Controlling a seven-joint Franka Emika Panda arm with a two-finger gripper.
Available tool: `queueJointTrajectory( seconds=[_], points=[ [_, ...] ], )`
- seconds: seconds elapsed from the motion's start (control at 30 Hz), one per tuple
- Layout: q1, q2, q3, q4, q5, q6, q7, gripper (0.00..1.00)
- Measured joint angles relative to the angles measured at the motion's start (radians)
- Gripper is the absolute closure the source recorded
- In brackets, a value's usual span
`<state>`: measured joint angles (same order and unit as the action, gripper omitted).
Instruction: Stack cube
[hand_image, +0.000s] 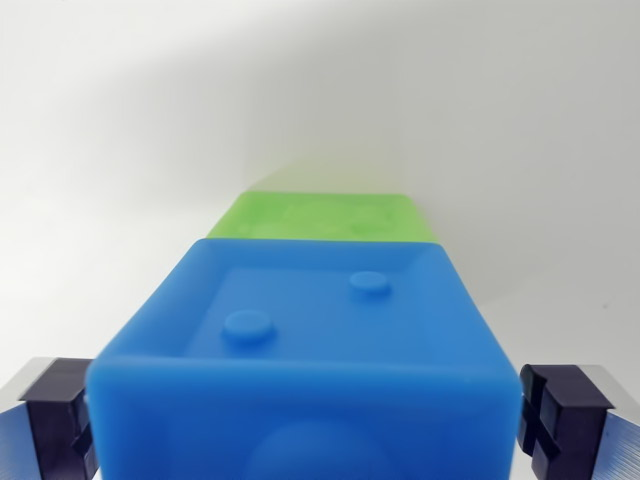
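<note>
A blue cube (300, 370) fills the lower half of the wrist view, sitting between the two dark pads of the claw (300, 425), one pad (62, 420) at the wrist view's left and one at its right. The left pad meets the cube's side; the right one stands just beside it with a sliver of pale gap showing, so whether the claw is truly pinching the cube cannot be told from here. The cube's face toward the camera is recessed and carries two small round studs (the near edge is blurred, with a rounded bulge low in the frame). Directly beyond it, touching its far edge in this view, lies a green cube (325, 218), of which only one recessed face shows. Both are set against a plain white table (120, 150), softly shadowed
</note>
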<state>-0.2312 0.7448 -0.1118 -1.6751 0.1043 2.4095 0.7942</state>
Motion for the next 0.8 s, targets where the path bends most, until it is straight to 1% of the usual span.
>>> queueJointTrajectory(
  seconds=[0.3, 0.8],
  points=[
    [0.001, -0.025, -0.002, -0.003, 0.0, -0.018, 0.0, 0.0],
    [0.007, -0.103, -0.011, -0.009, -0.004, -0.09, 0.002, 0.0]
  ],
)
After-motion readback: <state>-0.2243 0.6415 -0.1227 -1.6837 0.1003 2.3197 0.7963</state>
